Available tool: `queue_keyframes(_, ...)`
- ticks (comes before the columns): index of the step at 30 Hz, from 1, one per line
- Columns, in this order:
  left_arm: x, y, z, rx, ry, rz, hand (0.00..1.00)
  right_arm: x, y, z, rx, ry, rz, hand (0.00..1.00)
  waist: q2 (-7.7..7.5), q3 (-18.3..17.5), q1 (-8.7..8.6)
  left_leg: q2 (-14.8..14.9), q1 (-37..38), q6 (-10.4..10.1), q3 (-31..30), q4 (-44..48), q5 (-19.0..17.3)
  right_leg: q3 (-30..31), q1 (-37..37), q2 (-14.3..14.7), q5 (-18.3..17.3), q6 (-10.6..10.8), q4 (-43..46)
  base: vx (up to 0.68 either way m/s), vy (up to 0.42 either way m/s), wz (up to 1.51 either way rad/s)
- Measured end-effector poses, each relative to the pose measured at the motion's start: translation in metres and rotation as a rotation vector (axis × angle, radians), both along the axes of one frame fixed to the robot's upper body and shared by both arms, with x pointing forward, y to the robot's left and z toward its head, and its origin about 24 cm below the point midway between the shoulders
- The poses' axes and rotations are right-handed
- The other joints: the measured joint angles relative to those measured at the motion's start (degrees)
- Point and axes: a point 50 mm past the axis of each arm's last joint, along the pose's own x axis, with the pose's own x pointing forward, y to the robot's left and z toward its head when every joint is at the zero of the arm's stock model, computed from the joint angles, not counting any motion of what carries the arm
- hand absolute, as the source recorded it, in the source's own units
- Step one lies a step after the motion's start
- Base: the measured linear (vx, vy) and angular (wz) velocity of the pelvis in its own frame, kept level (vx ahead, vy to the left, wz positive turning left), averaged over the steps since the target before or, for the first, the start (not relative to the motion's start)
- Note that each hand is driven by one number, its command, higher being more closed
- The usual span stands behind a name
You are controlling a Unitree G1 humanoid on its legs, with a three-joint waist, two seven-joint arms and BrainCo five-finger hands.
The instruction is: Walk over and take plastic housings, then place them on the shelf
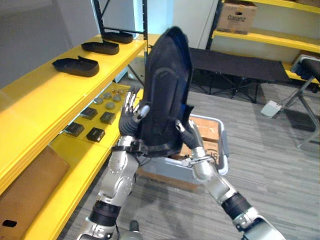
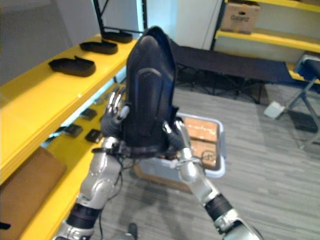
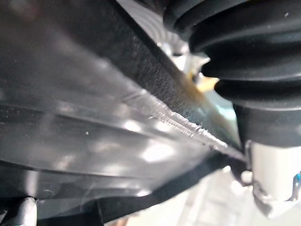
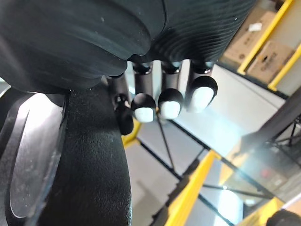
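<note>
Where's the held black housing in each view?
Left eye view: housing upright at centre.
Right eye view: housing just left of centre.
Left wrist view: glossy dark surface, very close.
Right wrist view: textured dark surface beside right hand.
Landmark: yellow shelf, left of it in both eye views.

Grey bin (image 1: 224, 145) on the floor, brown cardboard (image 1: 206, 129) inside. Black cot (image 1: 235, 66) behind it. Cardboard box (image 1: 238, 17) up high at the back. White block (image 1: 272, 108) on the floor near a chair (image 1: 309, 70). Small black boxes (image 1: 96, 134) in rows at left.
</note>
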Motion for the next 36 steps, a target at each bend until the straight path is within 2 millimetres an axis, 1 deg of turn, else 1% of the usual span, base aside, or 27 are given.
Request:
queue_keyframes(4,0.003,0.002,-0.007,0.142,0.009,0.027,1.00,-0.001,0.000,-0.014,-0.039,0.050,0.006,1.00,-0.04,-0.02,0.00,0.10,-0.29,0.01,-0.11,0.01,0.01,0.06,-0.02,0.24,0.22,0.23,-0.45,0.00,0.000,0.00)
queue_keyframes(9,0.009,0.010,-0.009,0.298,-0.006,0.072,1.00,-0.005,0.002,-0.021,-0.064,0.083,0.033,1.00,-0.09,-0.07,0.00,0.23,-0.73,0.01,-0.14,0.02,0.02,0.14,-0.01,0.61,1.07,0.33,-1.16,0.01,-0.002,0.00)
queue_keyframes(18,0.014,0.016,-0.017,0.394,0.021,0.091,1.00,-0.008,0.003,-0.027,-0.104,0.114,0.074,1.00,0.12,-0.20,-0.12,0.24,-0.73,0.01,-0.08,0.02,0.02,0.32,-0.06,0.60,1.18,0.31,-1.14,0.00,0.000,0.00)
queue_keyframes(21,0.017,0.022,-0.024,0.426,0.061,0.080,1.00,-0.011,0.004,-0.030,-0.140,0.115,0.095,1.00,0.57,-0.64,-0.11,0.24,-0.73,0.00,-0.08,0.02,0.01,0.33,-0.10,0.59,1.17,0.30,-1.08,0.00,0.000,0.00)
queue_keyframes(23,0.019,0.026,-0.033,0.441,0.118,0.078,1.00,-0.012,0.002,-0.032,-0.179,0.111,0.105,1.00,1.14,-1.12,-0.07,0.24,-0.73,0.00,-0.08,0.02,0.01,0.32,-0.11,0.58,1.16,0.29,-1.04,0.00,0.000,0.00)
queue_keyframes(24,0.020,0.026,-0.035,0.445,0.130,0.077,0.00,-0.012,0.002,-0.032,-0.186,0.108,0.105,1.00,1.26,-1.19,-0.07,0.25,-0.73,0.00,-0.08,0.02,0.00,0.32,-0.11,0.59,1.15,0.27,-1.04,0.00,0.000,0.00)
queue_keyframes(26,0.021,0.028,-0.041,0.470,0.168,0.056,0.00,-0.011,0.000,-0.032,-0.201,0.102,0.103,1.00,1.69,-1.45,-0.07,0.30,-0.73,-0.01,-0.08,0.02,0.00,0.32,-0.12,0.62,1.11,0.22,-1.02,0.00,0.000,0.00)
queue_keyframes(32,0.018,0.026,-0.054,0.523,0.227,-0.041,0.00,-0.007,-0.007,-0.028,-0.211,0.086,0.080,1.00,1.83,-1.51,-0.05,0.29,-0.73,-0.06,-0.08,0.02,-0.04,0.33,-0.13,0.61,1.11,0.22,-0.96,0.00,0.000,0.00)
queue_keyframes(33,0.018,0.027,-0.056,0.537,0.235,-0.049,1.00,-0.006,-0.008,-0.028,-0.222,0.085,0.082,1.00,1.84,-1.50,-0.08,0.29,-0.73,-0.08,-0.08,0.02,-0.05,0.34,-0.15,0.61,1.11,0.22,-0.94,0.00,0.000,0.00)
queue_keyframes(36,0.018,0.028,-0.059,0.557,0.244,-0.059,1.00,-0.006,-0.010,-0.028,-0.234,0.090,0.087,1.00,1.95,-1.44,-0.10,0.29,-0.73,-0.22,-0.08,0.02,-0.16,0.38,-0.16,0.60,1.10,0.20,-0.90,0.00,0.000,0.00)
